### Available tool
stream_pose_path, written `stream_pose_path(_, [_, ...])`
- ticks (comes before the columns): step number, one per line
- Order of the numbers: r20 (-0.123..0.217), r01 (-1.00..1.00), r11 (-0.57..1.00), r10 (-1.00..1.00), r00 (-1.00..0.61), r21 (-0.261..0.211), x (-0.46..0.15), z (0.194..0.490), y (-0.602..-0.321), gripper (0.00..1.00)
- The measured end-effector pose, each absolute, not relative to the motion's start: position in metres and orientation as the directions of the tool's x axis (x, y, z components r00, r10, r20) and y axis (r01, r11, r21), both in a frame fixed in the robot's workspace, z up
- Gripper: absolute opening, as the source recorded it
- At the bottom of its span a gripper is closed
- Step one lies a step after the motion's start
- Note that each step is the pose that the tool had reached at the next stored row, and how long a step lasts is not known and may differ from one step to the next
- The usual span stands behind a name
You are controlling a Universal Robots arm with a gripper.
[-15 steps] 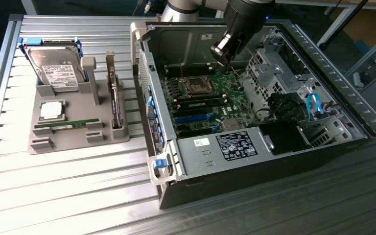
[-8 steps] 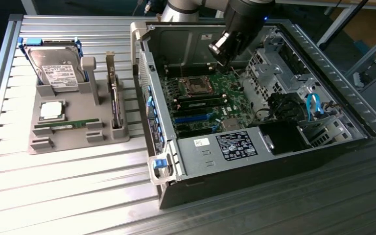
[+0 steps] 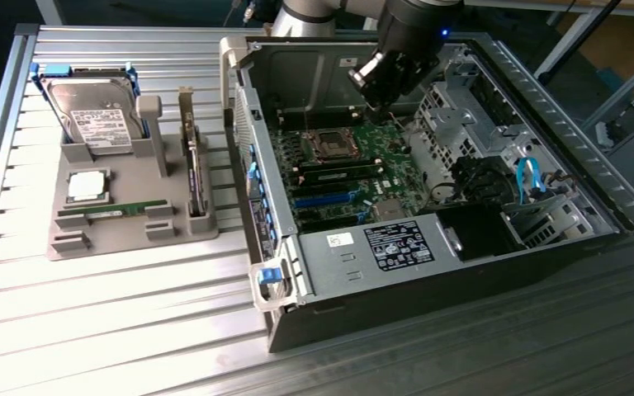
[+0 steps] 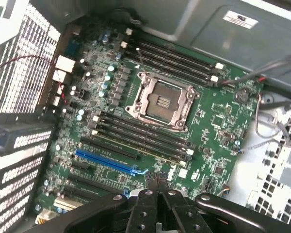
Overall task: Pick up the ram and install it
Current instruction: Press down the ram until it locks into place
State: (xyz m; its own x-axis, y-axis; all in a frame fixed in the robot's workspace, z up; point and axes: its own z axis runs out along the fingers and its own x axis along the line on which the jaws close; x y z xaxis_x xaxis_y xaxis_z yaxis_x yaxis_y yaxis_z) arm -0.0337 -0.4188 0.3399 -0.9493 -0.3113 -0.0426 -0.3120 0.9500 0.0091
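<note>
We hover the gripper (image 3: pixel 381 106) above the motherboard (image 4: pixel 150 121), fingers (image 4: pixel 161 183) pressed together, holding nothing; the ram (image 3: pixel 113 209) sits on the desk's holder (image 3: pixel 130 239).

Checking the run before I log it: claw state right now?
Claw: closed, holding nothing, above the motherboard inside the open PC case. The ram lies in the grey holder outside the case.

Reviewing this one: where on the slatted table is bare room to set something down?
Free: the slatted table in front of the grey parts holder, beside the open computer case. Crowded: the holder itself, carrying the hard drive, processor and ram.
</note>
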Motion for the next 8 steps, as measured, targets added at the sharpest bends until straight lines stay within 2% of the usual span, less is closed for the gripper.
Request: stream_pose_path(8, [-0.043,-0.158,0.987,-0.158,-0.987,0.009,-0.0337,0.3397,-0.4188,0.11])
